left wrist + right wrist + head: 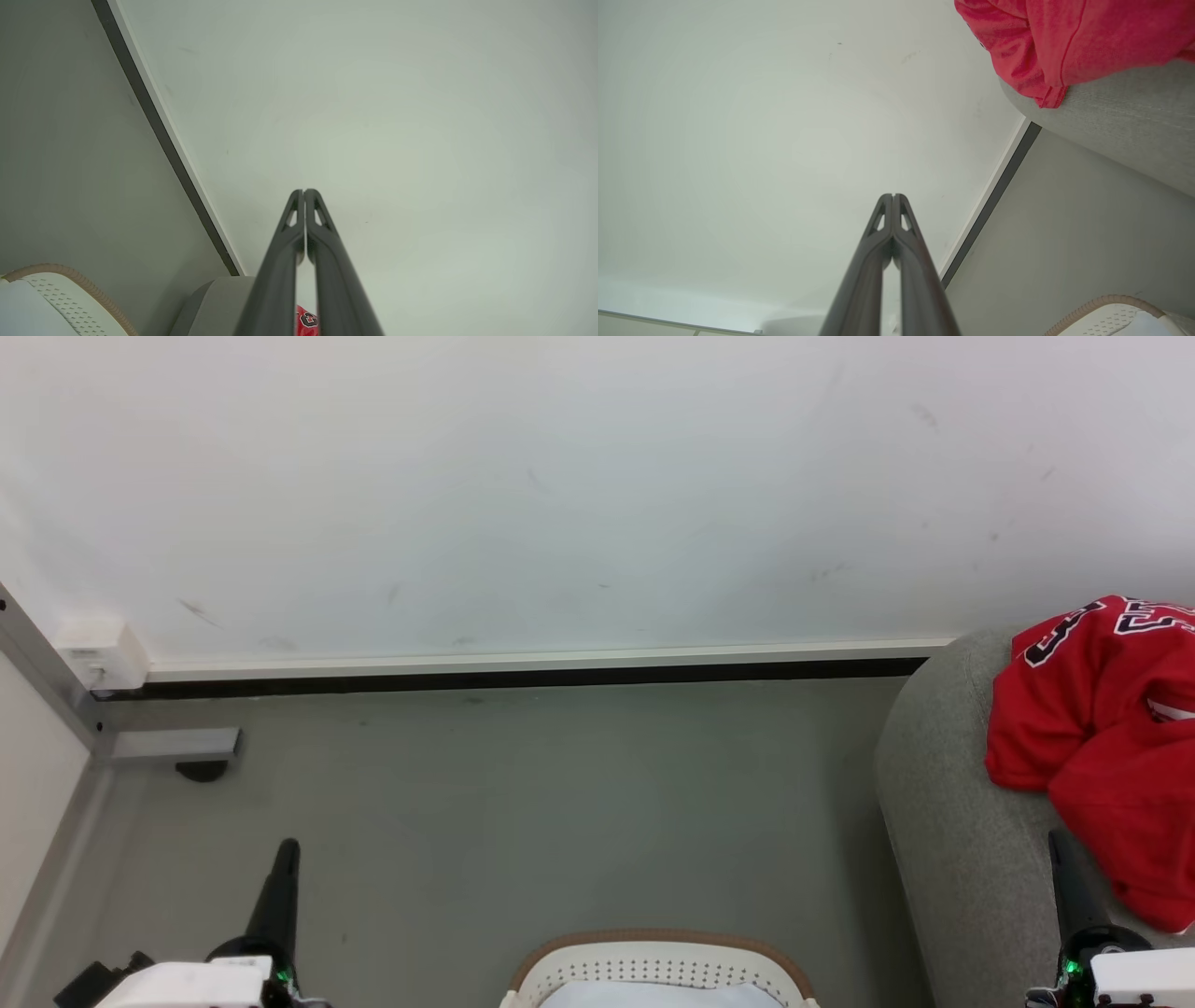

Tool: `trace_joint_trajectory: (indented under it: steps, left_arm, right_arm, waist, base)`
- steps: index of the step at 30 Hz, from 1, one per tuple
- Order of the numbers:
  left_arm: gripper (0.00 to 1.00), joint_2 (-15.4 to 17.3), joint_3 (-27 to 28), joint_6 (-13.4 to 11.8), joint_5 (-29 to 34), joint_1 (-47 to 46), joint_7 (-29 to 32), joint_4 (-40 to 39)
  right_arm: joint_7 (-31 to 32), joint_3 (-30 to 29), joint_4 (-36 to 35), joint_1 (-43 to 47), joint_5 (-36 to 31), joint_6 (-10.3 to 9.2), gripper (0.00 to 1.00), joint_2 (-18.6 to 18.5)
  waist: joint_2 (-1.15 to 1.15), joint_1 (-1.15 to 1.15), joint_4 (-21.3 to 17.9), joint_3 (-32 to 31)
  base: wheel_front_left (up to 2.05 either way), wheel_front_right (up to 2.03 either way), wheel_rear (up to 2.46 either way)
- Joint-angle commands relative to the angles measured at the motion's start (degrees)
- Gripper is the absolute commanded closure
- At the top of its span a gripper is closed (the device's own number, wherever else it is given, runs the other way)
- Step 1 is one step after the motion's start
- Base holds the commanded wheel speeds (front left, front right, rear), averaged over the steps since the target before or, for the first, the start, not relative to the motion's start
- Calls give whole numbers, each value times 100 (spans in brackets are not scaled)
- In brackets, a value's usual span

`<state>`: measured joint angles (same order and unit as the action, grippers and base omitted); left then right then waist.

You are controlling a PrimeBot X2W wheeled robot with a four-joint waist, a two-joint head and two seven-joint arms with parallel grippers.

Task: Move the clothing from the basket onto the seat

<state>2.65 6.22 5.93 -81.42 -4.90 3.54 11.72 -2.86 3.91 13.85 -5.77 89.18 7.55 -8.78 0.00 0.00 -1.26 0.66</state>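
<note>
Both grippers were pinched shut on nothing: left gripper [286, 847] lower left, right gripper [1056, 836] lower right, fingers pointing up the frame. Looked like a parked pose to me, probably because the clothing [1092, 728] was heaped on the seat [943, 821] at the right edge, just above and right of the right gripper's tip. The basket [653, 959] sat bottom centre between them, no red showing in the slice I could see.
</note>
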Motion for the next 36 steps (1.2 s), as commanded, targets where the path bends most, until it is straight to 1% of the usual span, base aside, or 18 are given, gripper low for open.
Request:
trace_joint_trajectory:
  steps: [1, 27, 36]
  left_arm:
    - [100, 39, 23, -15, -130, -87, 47, -4]
    - [100, 40, 50, -35, -1130, -175, 317, 61]
    - [100, 39, 49, -36, -1125, -174, 322, 61]
  right_arm:
    - [25, -19, -45, -92, 80, -9, 100, -39]
    - [181, -102, -47, -101, 1167, -12, 100, -160]
    - [163, -86, -48, -97, 1183, -12, 100, -162]
  waist:
    - [0, 0, 3, -2]
    - [0, 0, 123, -68]
    - [0, 0, 125, -69]
  base:
    - [0, 0, 0]
    - [0, 0, 0]
    - [0, 0, 0]
